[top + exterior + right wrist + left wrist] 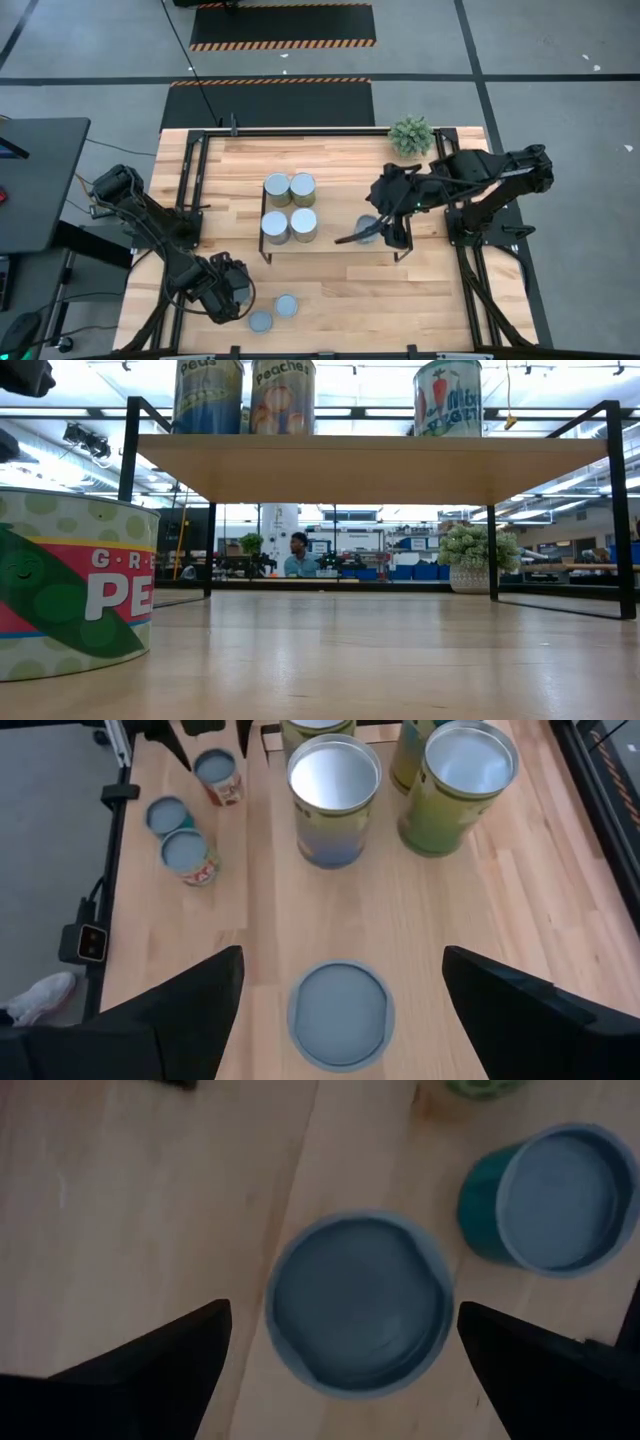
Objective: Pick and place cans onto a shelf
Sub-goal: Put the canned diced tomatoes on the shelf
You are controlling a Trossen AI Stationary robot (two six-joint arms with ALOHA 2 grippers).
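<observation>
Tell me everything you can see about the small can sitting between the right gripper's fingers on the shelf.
The small can is a short metal cylinder with a flat blue-grey top and raised rim. It stands upright on the light-wood shelf, at its right end, apart from the four wider cans. The right gripper hangs above it, fingers open on either side, not touching it. The low view shows a colourful printed label.

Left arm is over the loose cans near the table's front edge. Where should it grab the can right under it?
Grip the small can across its round side wall, coming straight down from above. It stands upright, blue-grey lid up, between the left tool's open fingers. The neighbouring can stands apart, leaving room.
</observation>
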